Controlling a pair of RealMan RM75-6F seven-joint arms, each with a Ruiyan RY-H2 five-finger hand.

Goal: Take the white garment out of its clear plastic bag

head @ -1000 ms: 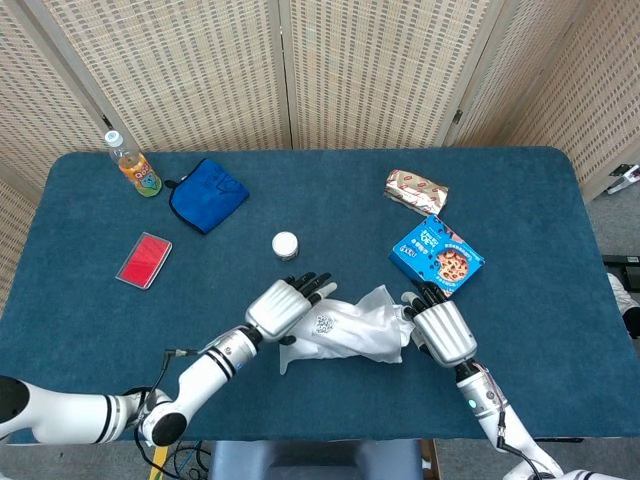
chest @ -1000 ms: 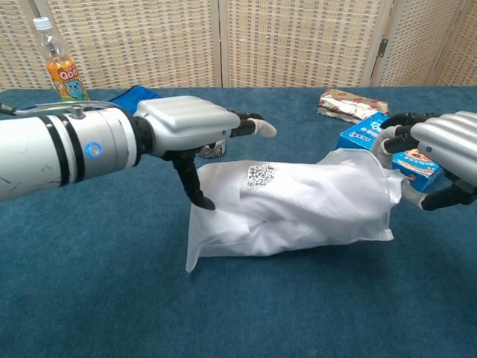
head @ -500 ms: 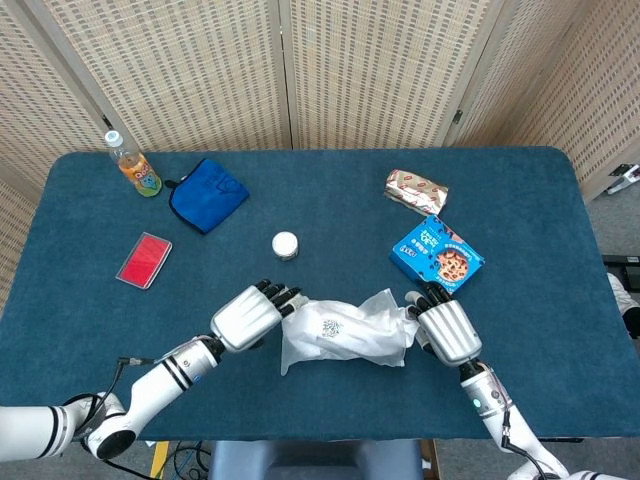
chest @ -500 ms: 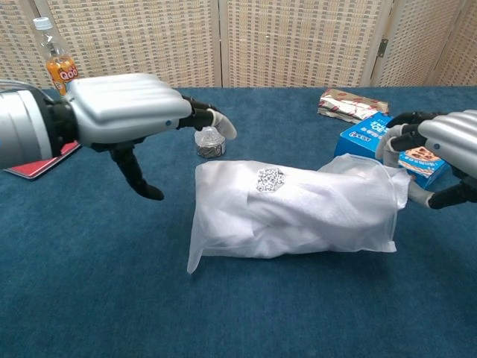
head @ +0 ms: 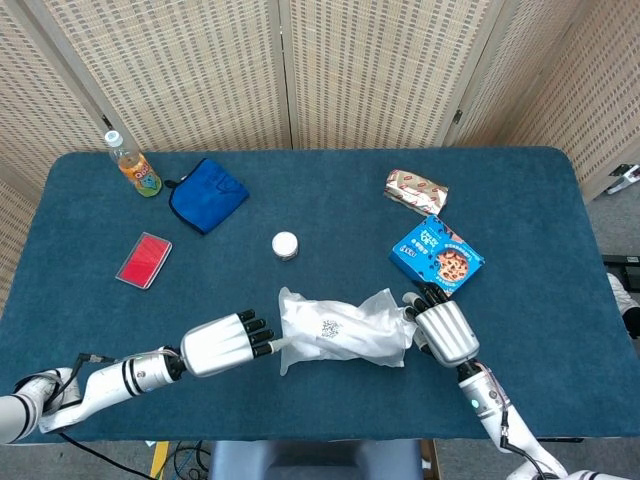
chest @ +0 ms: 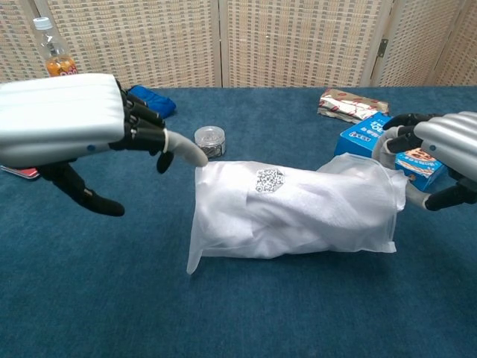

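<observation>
The clear plastic bag (head: pixel 340 330) with the folded white garment (chest: pixel 298 212) inside lies on the blue table near the front edge, a small printed label on its top. Just left of the bag is my left hand (head: pixel 222 345), its fingers loosely bent and one fingertip (chest: pixel 195 157) hovering above the bag's left edge; it holds nothing. My right hand (head: pixel 445 333) is at the bag's right end, fingers (chest: pixel 393 139) curled over the top of the crumpled plastic and the thumb below it, gripping that end.
A small white round tin (head: pixel 285 245) stands just behind the bag. A blue cookie box (head: pixel 436 254) and a snack pack (head: pixel 416 190) lie behind my right hand. At the back left lie a drink bottle (head: pixel 133 165), a blue cloth (head: pixel 207 193) and a red card (head: pixel 144 260).
My left hand has drawn back to the left, from on top of the bag to beside its left end. The bag settled. My right hand stayed put.
</observation>
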